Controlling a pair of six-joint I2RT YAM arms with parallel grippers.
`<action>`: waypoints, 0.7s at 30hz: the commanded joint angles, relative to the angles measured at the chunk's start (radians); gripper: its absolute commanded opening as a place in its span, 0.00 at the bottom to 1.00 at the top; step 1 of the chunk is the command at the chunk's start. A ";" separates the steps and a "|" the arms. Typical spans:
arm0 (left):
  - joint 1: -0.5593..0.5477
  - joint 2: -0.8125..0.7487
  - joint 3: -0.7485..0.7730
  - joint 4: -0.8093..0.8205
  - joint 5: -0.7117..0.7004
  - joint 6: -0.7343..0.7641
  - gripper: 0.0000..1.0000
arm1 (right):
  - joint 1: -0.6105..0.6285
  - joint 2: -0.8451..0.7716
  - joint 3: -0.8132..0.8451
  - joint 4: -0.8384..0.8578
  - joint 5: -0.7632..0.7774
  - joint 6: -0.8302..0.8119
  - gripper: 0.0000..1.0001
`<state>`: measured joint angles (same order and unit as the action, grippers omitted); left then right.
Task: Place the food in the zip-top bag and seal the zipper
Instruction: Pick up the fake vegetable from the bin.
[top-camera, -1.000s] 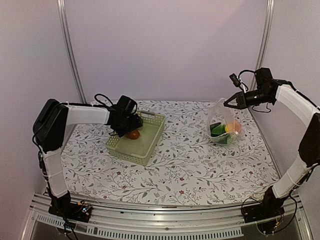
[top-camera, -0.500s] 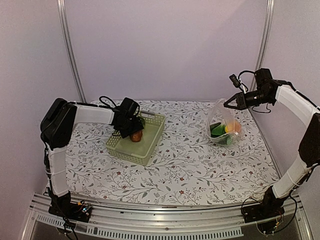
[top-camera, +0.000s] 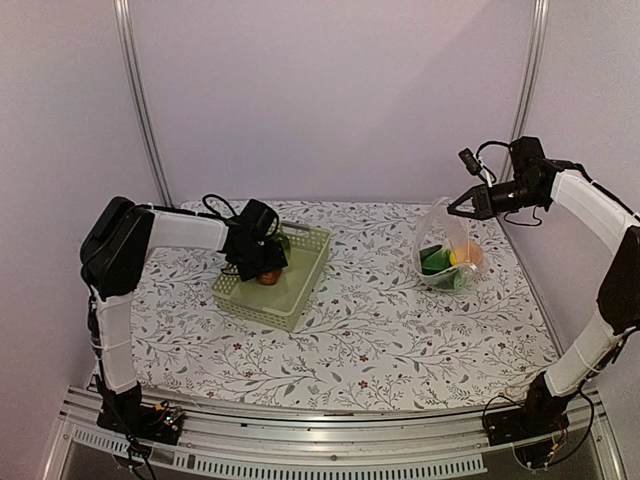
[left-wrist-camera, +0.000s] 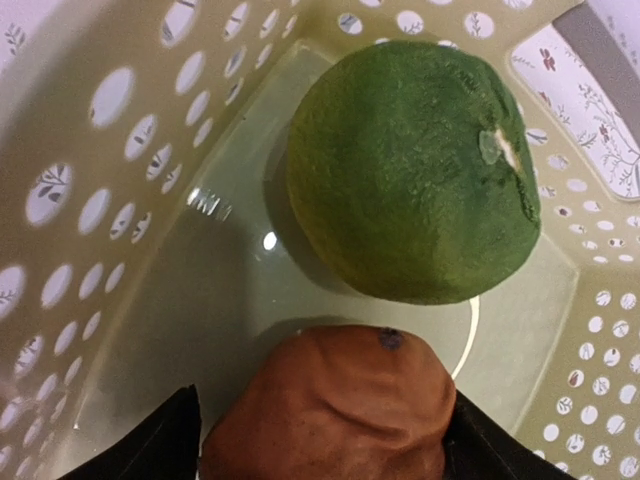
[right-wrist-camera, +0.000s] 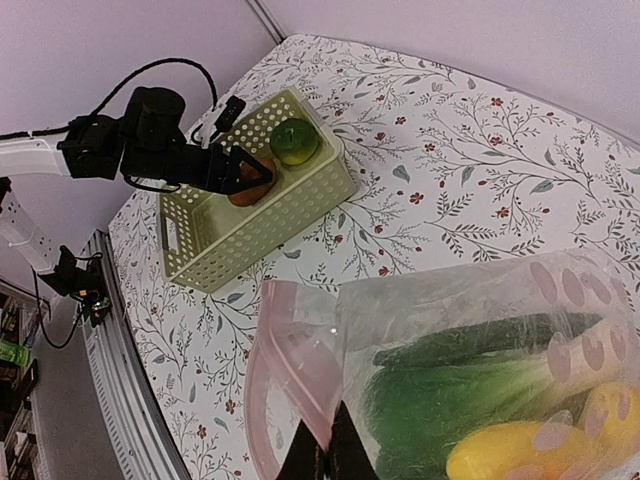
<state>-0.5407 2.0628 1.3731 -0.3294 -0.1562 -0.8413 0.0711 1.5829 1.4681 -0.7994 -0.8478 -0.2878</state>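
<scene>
Right fingers (right-wrist-camera: 350, 450) pinch the clear crinkly bag (right-wrist-camera: 480, 330) near its pinkish zipper strip (right-wrist-camera: 295, 370), holding the mouth up, apparently for loading. Left fingers (left-wrist-camera: 160, 450) close around a brown toy piece (left-wrist-camera: 330, 410) inside the pale green lattice basket (left-wrist-camera: 60, 200).

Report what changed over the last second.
The left pincer, closing around the brown piece, edged down inside the basket, its elbow swinging inward. The right pincer still holds up the zip-top bag by its mouth; bag and food stayed put.
</scene>
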 joint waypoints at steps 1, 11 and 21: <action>-0.003 -0.018 -0.011 -0.024 0.016 0.045 0.78 | 0.004 -0.029 -0.011 0.007 -0.010 -0.004 0.00; -0.012 -0.069 0.002 -0.043 0.044 0.077 0.61 | 0.004 -0.050 -0.028 0.009 0.011 -0.006 0.00; -0.119 -0.185 0.090 -0.099 0.015 0.127 0.59 | 0.004 -0.038 -0.012 0.008 0.013 -0.002 0.00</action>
<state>-0.6060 1.9301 1.3994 -0.4080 -0.1406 -0.7475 0.0711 1.5597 1.4517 -0.7994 -0.8413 -0.2882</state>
